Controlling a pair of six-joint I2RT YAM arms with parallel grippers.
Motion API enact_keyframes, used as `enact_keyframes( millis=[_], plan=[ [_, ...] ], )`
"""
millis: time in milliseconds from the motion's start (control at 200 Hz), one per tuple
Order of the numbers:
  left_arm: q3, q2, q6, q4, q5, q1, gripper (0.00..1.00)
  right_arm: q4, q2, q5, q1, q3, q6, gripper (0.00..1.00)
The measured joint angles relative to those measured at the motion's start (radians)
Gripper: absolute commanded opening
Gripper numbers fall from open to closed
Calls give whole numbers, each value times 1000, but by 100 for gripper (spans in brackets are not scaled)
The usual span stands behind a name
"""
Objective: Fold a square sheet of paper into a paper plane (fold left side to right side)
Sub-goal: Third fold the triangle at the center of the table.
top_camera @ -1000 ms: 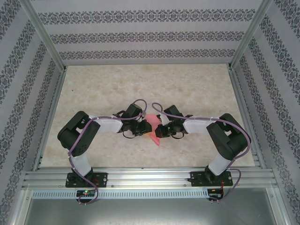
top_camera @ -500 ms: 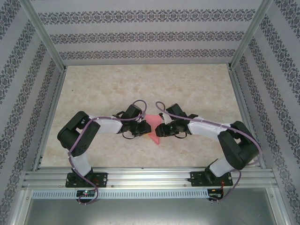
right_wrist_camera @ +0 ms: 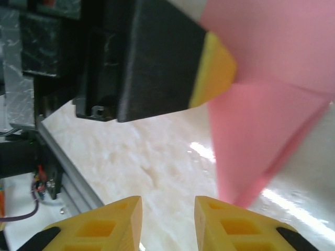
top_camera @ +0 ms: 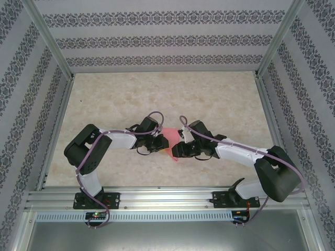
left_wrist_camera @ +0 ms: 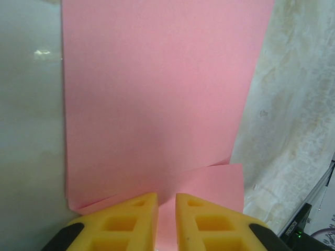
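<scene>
Near the middle of the tabletop (top_camera: 209, 94), somewhat closer to its near edge, we see the left gripper (top_camera: 160, 142) with its jaws slightly parted over the folded salmon-red sheet of paper (top_camera: 169, 139), which lies under its yellow fingers (left_wrist_camera: 131, 222). The sheet tapers to a point toward the near edge. Just right of it, the right gripper (top_camera: 177, 150) hangs with jaws parted and nothing between them.

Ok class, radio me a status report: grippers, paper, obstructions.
Left gripper slightly open, fingertips on paper. Right gripper open, just short of its pointed tip. No obstruction seen.
</scene>
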Motion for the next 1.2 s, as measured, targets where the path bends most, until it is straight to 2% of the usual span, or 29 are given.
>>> enact_keyframes(
  millis=[335, 1199],
  plan=[
    [0, 0, 0, 0, 0, 0, 19, 55, 132, -19, 16, 0, 53, 32],
    [0, 0, 11, -1, -2, 0, 19, 80, 195, -17, 39, 0, 73, 32]
  ],
)
